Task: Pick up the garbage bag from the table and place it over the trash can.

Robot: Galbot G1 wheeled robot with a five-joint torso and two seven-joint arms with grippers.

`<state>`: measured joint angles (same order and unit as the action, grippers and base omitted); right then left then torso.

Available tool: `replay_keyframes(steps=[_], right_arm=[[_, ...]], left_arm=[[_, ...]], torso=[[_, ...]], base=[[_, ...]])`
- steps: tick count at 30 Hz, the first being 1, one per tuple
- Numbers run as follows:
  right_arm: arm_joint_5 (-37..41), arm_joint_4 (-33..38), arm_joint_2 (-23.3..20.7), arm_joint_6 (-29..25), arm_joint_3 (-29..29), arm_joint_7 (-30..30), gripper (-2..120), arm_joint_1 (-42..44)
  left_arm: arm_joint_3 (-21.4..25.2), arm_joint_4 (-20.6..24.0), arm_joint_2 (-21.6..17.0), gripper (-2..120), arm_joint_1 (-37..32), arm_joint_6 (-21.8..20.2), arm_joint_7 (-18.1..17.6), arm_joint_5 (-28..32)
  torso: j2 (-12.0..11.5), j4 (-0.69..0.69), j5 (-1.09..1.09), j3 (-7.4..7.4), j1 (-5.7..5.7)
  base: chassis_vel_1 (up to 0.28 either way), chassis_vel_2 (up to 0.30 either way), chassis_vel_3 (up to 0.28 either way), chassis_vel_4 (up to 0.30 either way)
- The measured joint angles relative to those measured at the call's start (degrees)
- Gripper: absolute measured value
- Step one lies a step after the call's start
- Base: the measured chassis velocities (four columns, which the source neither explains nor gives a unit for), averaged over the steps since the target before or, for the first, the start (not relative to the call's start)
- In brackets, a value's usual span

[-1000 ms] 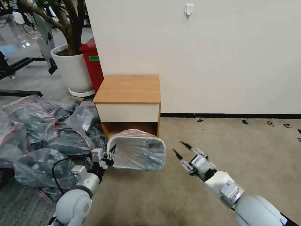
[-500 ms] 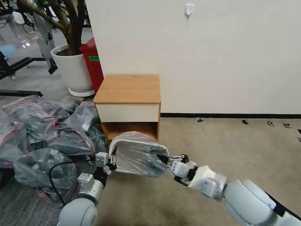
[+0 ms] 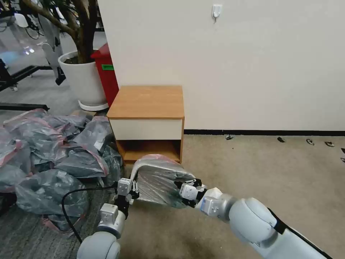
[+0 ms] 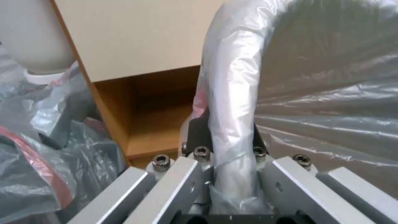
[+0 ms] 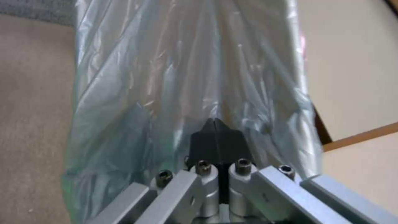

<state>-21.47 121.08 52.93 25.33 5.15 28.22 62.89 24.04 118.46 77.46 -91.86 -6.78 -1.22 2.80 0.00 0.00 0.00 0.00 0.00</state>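
The trash can (image 3: 138, 168) stands tilted on the carpet just in front of the table (image 3: 147, 100). The garbage bag (image 3: 158, 183), with its pink-red band at the far edge, is stretched over the can's mouth. My left gripper (image 3: 132, 187) is shut on the can's bag-covered rim (image 4: 232, 93) at its left side, one finger (image 4: 194, 130) on each face. My right gripper (image 3: 181, 189) is at the can's right side, its black fingertips (image 5: 215, 137) pressed together on the bag film (image 5: 166, 77).
A big heap of grey bags (image 3: 46, 151) covers the floor to the left of the table. Behind it stand a white planter (image 3: 81, 79) and a tall red bin (image 3: 106, 72). Open carpet (image 3: 269, 172) lies to the right, and the wall stands close behind.
My right gripper was open and apart on the right; it has swung left and shut on the bag. The left gripper and the can have shifted slightly right and nearer.
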Motion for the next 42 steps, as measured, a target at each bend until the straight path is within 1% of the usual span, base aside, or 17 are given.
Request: replay_keyframes(steps=[4,14,15,21,27,35,42], right_arm=[[-1.4,-1.3,0.7,0.1,0.8,1.6,0,-0.9],[-2.9,-5.2,2.2,0.6,3.0,2.3,0,-3.3],[-3.5,-6.8,2.9,0.7,3.4,2.3,0,-4.0],[-3.8,-7.4,3.1,0.9,3.7,2.3,0,-4.5],[-3.8,-8.5,2.9,1.8,5.8,2.4,0,-6.9],[-3.7,-10.2,4.2,2.9,8.0,2.5,0,-9.4],[-3.3,-10.9,5.9,4.6,9.1,2.4,0,-10.3]], left_arm=[[-0.5,-0.2,0.5,2,0.1,0.3,0.1,-1.3],[-0.8,-0.6,1.1,2,0.1,0.5,0.2,-1.8],[-0.7,-0.6,0.9,2,0.0,0.5,0.3,-1.6],[-0.5,-0.5,0.6,2,-0.1,0.5,0.3,-1.3],[-0.5,-0.4,0.5,2,0.5,0.4,0.3,-1.0],[-0.2,-0.4,0.1,2,0.6,0.1,0.2,0.0],[-0.5,-0.3,0.4,2,0.2,0.1,0.2,-0.3]], torso=[[0.0,0.00,0.00,0.00,0.00],[0.0,0.00,0.00,0.00,0.00],[0.0,0.00,0.00,0.00,0.00],[0.0,0.00,0.00,0.00,0.00],[0.0,0.00,0.00,0.00,0.00],[0.0,0.01,0.00,0.00,0.00],[0.0,0.00,0.00,0.00,0.00]], base=[[0.000,0.000,0.000,0.000],[0.000,0.000,0.000,0.000],[0.000,0.000,0.000,0.000],[0.000,0.000,0.000,0.000],[0.000,0.000,0.000,0.000],[0.000,0.000,0.000,0.000],[0.000,0.000,0.000,0.000]])
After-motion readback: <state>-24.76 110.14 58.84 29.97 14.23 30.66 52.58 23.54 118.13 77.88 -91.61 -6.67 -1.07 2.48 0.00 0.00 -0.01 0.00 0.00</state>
